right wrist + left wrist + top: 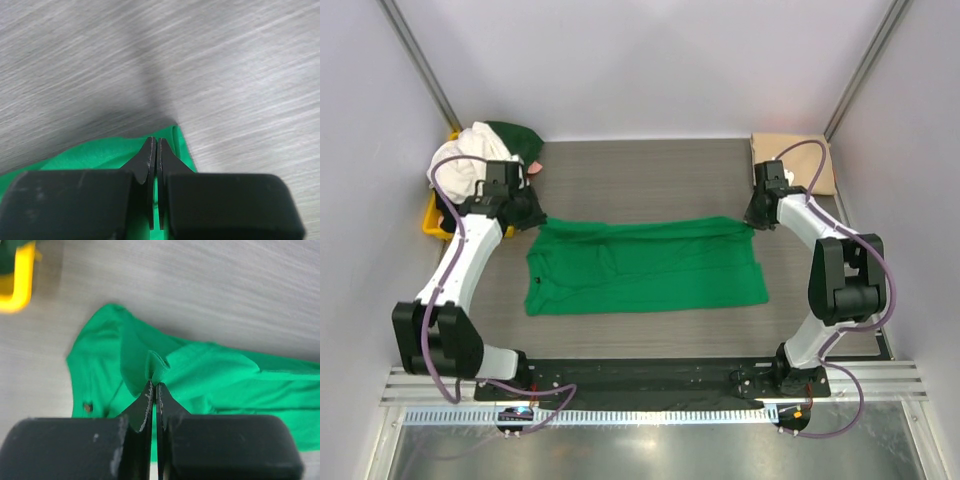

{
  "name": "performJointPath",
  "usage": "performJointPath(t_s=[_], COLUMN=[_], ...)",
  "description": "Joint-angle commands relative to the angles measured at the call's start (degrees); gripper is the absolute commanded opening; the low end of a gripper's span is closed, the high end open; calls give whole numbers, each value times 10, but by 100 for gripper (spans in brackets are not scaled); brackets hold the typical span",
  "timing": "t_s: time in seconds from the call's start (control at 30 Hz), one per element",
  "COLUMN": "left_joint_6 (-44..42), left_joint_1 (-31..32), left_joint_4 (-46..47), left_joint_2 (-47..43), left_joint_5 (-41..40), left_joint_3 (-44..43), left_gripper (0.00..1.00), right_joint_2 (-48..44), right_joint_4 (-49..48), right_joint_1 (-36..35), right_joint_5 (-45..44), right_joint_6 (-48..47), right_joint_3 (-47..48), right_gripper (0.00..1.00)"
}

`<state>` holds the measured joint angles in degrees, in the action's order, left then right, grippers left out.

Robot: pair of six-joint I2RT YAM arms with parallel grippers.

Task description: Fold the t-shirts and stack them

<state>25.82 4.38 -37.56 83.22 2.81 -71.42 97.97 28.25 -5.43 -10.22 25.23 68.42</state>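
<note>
Seen from above, the bright green short-sleeved cloth t-shirt (645, 265) lies spread flat across the middle of the grey wood-grain counter (650, 170), its long side running left to right. The left pincer (532, 216) is at its far left corner and the right pincer (756, 216) at its far right corner. A heap of white and dark green shirts (480, 150) sits in the shallow yellow plastic tray (432, 225) at far left, and a folded tan beige shirt (798, 160) lies at far right. The left wrist view shows its pincer pressed together on a small raised pleat of the green cloth. The right wrist view shows that pincer closed at the shirt's corner edge, with green cloth showing between the fingers, so it appears to be pinching the cloth. The step in hand looks like laying the held edge down at the far side and letting go. To do it well, both arms should lower together, hold the edge taut, travel at equal pace and lay it flat at the far side before letting go, or one side may sag or wrinkle.
</note>
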Motion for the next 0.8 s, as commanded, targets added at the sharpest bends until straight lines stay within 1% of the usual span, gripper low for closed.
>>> performJointPath(t_s=[0.0, 0.03, 0.07, 0.1, 0.13, 0.17, 0.2, 0.23, 0.27, 0.3, 0.33, 0.37, 0.43, 0.47, 0.53, 0.6, 0.7, 0.77], left_joint_6=[26, 34, 50, 56, 61, 68, 68, 70, 70, 70, 70, 71, 79, 84, 109, 125, 159, 178], left_joint_1=[0, 0, 0, 0, 0, 1, 0, 0, -1, 0, -1, 0, 0, 0, 0, 1, 6, 14], left_joint_4=[-35, -41, -48, -56, -64, -75, -93, -100, -113, -130, -132, -138, -139, -135, -110, -78, -40, -19], left_joint_2=[-72, -108, -126, -144, -181, -197, -216, -242, -256, -264, -273, -287, -299, -307, -310, -301, -271, -247], left_joint_5=[-24, -24, -19, -14, -12, -19, -24, -51, -54, -51, -46, -32, -32, -31, -32, -14, -14, -25], left_joint_3=[60, 79, 94, 111, 142, 152, 164, 174, 175, 174, 173, 169, 171, 182, 204, 237, 261, 271], left_gripper=[0, 0, 0, 1, 9, 13, 15, 33, 47, 57, 69, 72, 74, 74, 72, 70, 68, 67], right_joint_2=[-39, -48, -51, -56, -66, -74, -84, -108, -120, -132, -145, -163, -177, -181, -176, -152, -119, -87], right_joint_4=[-9, -9, -9, -10, -9, -8, -8, -8, -8, -8, -8, -9, -15, -19, -28, -32, -43, -59], right_joint_1=[7, 7, 8, 9, 10, 12, 14, 13, 13, 13, 13, 13, 9, 3, -12, -45, -77, -85], right_joint_5=[-29, -33, -34, -32, -24, -25, -29, -40, -47, -52, -55, -46, -21, 6, 34, 60, 85, 92], right_joint_6=[3, 7, 13, 15, 17, 24, 30, 38, 38, 46, 48, 50, 54, 54, 51, 45, 35, 33], right_joint_3=[-23, -30, -37, -49, -55, -61, -76, -86, -86, -88, -87, -83, -71, -66, -55, -49, -60, -72], right_gripper=[1, 1, 3, 20, 35, 52, 81, 90, 90, 93, 93, 93, 93, 92, 89, 85, 82, 79])
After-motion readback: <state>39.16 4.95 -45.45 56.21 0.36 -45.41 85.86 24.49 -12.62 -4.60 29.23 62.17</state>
